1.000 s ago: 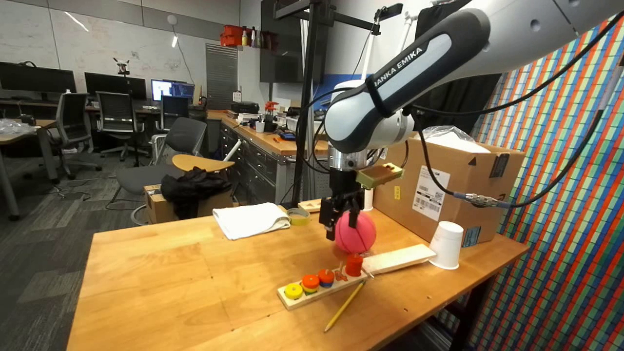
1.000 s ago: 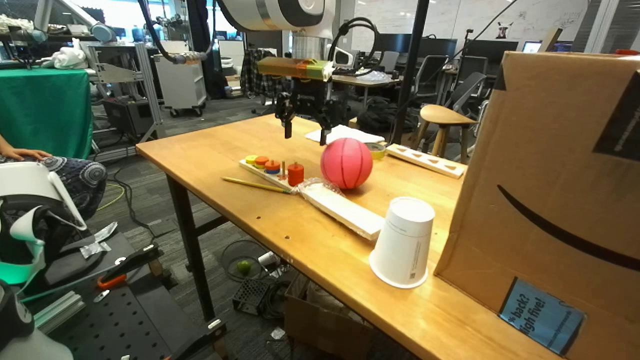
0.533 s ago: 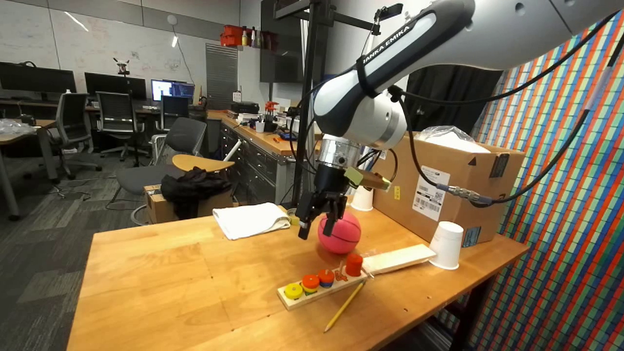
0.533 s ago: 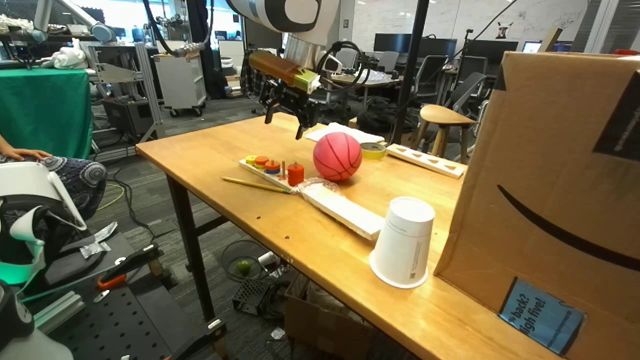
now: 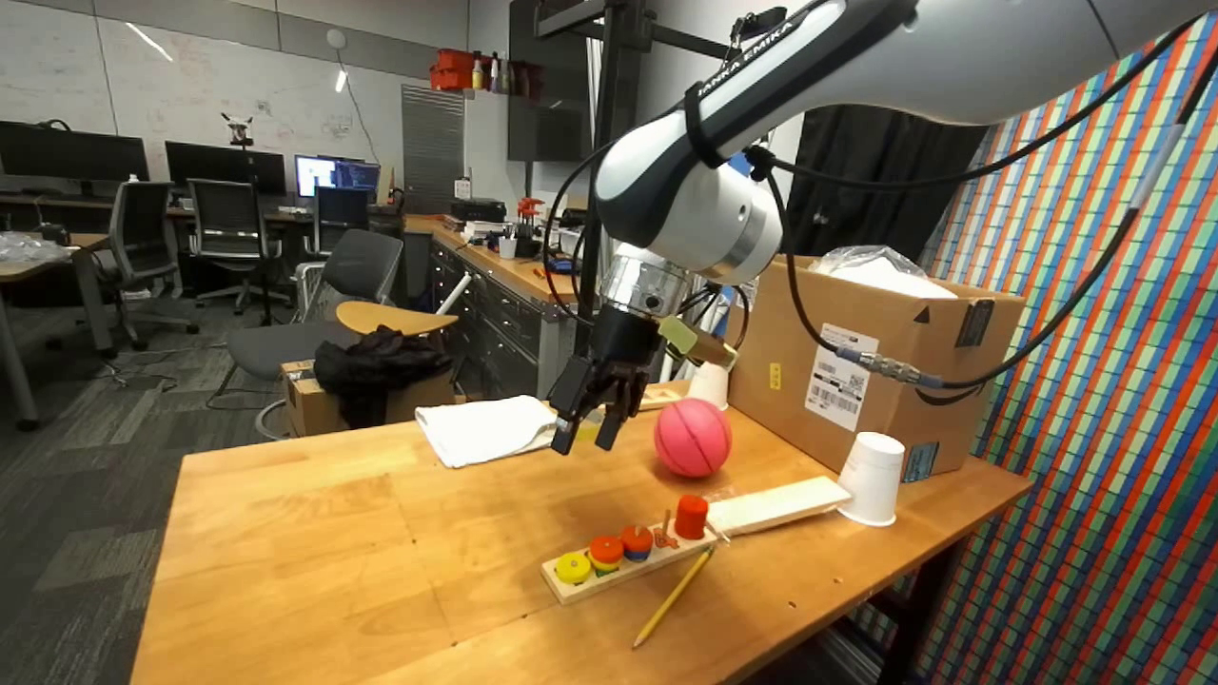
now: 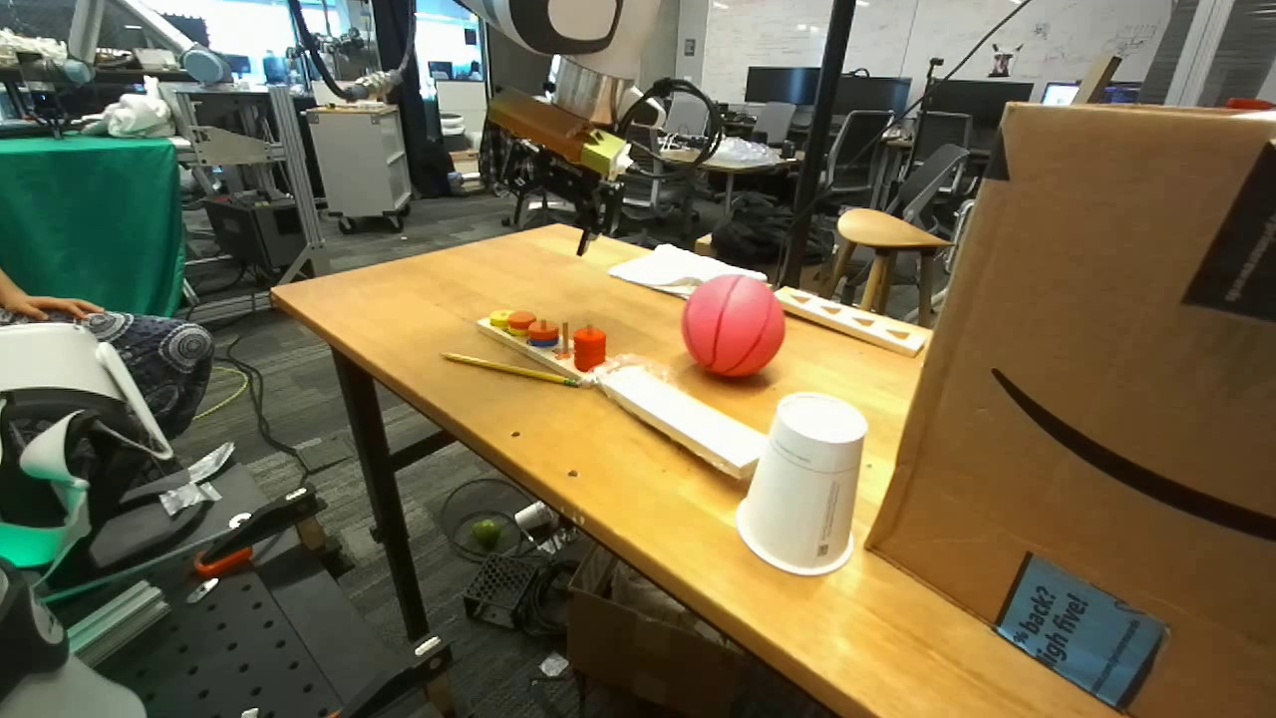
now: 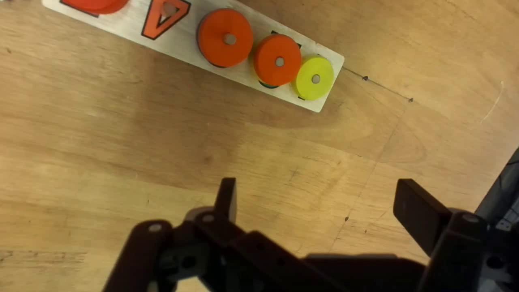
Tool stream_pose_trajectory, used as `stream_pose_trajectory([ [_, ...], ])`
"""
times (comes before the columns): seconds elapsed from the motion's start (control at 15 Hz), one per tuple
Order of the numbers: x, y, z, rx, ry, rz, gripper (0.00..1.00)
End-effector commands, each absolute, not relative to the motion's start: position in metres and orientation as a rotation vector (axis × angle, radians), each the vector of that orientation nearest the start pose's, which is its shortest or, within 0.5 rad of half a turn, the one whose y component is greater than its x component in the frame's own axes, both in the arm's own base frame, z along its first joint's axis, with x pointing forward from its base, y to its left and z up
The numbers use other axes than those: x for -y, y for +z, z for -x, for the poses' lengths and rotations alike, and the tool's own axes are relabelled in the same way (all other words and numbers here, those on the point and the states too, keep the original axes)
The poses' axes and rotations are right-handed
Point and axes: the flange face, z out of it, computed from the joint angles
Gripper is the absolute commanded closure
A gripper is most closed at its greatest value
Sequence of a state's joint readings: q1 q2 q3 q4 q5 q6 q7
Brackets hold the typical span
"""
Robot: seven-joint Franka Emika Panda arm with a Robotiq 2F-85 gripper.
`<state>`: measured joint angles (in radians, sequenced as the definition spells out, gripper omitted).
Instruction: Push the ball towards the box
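Note:
The pink-red ball (image 5: 693,438) rests on the table, apart from the gripper and the box; it also shows in an exterior view (image 6: 734,325). The large brown cardboard box (image 5: 918,381) stands at the table's end beyond the ball, with its smile logo side (image 6: 1077,249) in an exterior view. My gripper (image 5: 584,442) is tilted above the table, on the ball's side away from the box. In the wrist view my gripper's fingers (image 7: 316,186) are wide apart with only bare tabletop between them. Ball and box are out of the wrist view.
A wooden peg board with coloured rings (image 5: 628,561), a pencil (image 5: 674,597) and a pale plank (image 5: 780,504) lie in front of the ball. White cups (image 5: 872,479) (image 5: 708,385) stand near the box. A white cloth (image 5: 490,430) lies behind the gripper.
The ball first rolled slightly away from the box, then back towards it. My gripper moved away from the box, tilted, and is now clear of the ball.

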<state>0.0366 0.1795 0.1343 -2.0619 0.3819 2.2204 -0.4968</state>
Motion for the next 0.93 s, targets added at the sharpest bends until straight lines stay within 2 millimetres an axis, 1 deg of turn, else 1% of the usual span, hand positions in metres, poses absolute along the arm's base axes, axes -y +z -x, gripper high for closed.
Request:
stream_pose_trajectory([
  [0.0, -0.103, 0.351, -0.577, 0.615, -0.102, 2.789, 0.00],
  [0.13, -0.096, 0.350, -0.579, 0.613, -0.112, 2.821, 0.00],
  [0.33, -0.088, 0.342, -0.583, 0.610, -0.112, 2.868, 0.00],
  [0.87, -0.074, 0.316, -0.586, 0.528, -0.032, 2.952, 0.00],
])
